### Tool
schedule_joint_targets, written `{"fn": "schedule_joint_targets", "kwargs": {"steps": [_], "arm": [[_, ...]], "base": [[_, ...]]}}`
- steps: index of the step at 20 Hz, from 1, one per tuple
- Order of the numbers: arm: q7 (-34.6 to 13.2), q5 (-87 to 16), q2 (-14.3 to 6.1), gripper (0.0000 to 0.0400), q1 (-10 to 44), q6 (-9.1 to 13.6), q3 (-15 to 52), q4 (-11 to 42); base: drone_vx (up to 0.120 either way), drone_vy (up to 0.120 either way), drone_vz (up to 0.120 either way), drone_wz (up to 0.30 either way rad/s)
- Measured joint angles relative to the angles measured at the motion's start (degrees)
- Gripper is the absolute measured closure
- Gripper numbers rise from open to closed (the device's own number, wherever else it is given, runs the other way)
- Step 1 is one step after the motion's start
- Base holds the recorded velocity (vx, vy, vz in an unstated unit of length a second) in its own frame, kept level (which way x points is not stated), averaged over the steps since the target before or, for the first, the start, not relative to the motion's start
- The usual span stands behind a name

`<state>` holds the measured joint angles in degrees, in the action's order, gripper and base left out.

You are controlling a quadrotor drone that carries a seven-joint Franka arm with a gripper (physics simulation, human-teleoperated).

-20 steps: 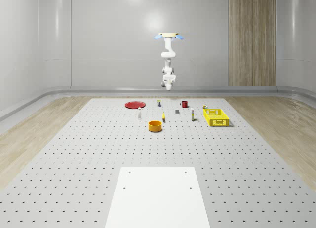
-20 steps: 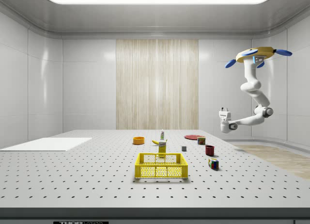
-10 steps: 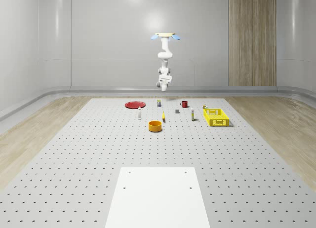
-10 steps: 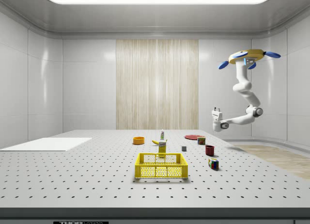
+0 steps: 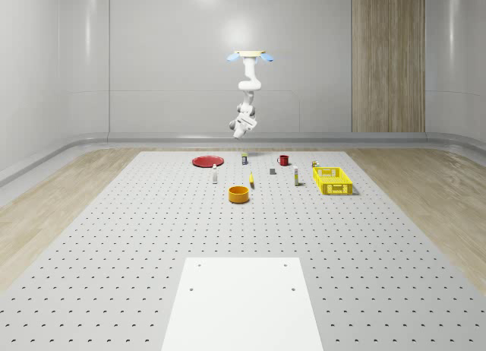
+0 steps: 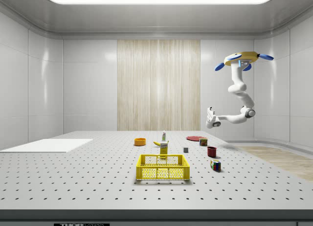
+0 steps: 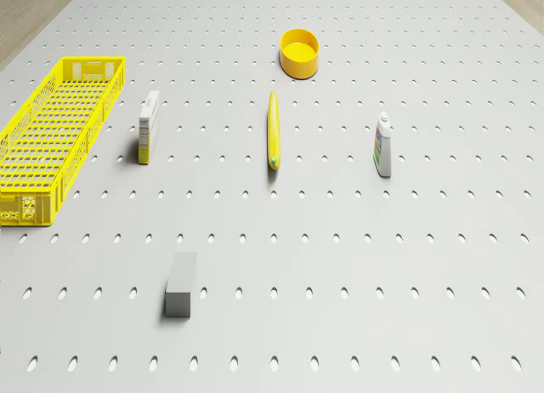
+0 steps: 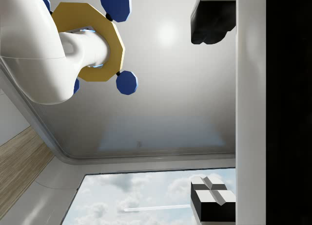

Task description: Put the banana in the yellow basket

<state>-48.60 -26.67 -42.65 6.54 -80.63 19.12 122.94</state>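
Note:
The banana (image 7: 273,129) lies flat on the perforated table, between the orange bowl (image 7: 300,53) and a grey block (image 7: 180,284); I also see the banana (image 5: 251,180) (image 6: 157,143) in both fixed views. The yellow basket (image 5: 332,180) (image 6: 163,167) (image 7: 59,133) stands at the whole-scene view's right, with nothing in it. The drone (image 5: 250,56) (image 6: 242,58) hovers high over the table's far end, above the red plate (image 5: 206,161) and mug (image 5: 283,159). My gripper (image 5: 237,125) (image 6: 210,119) (image 8: 212,113) hangs well above the objects, tilted upward and open, its fingertips (image 8: 212,200) wide apart around nothing.
A small box (image 7: 149,127) stands between banana and basket, a bottle (image 7: 383,145) on the banana's other side. A can (image 6: 203,142) and a Rubik's cube (image 6: 215,165) sit toward the side view's right. A white panel (image 5: 250,301) lies at the near end.
The drone has shifted toward the whole-scene view's left and the side view's left, a little lower. The arm has swung with it and the gripper now tilts upward.

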Motion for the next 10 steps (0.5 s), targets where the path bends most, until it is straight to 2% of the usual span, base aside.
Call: {"fn": "schedule_joint_targets", "kwargs": {"steps": [3,6,8,10], "arm": [[-2.9,-14.9,-1.4,0.0,3.6,-0.7,9.7,6.3],[-7.8,-33.7,-3.7,0.0,8.9,-1.2,20.7,16.4],[-12.4,-46.7,-5.4,0.0,13.6,-0.6,27.6,24.0],[-17.6,-58.5,-7.0,0.0,19.3,1.2,33.6,30.6]], "base": [[0.12,0.0,-0.12,0.0],[0.12,0.0,-0.12,0.0],[0.12,0.0,-0.12,0.0],[0.12,0.0,-0.12,0.0]]}}
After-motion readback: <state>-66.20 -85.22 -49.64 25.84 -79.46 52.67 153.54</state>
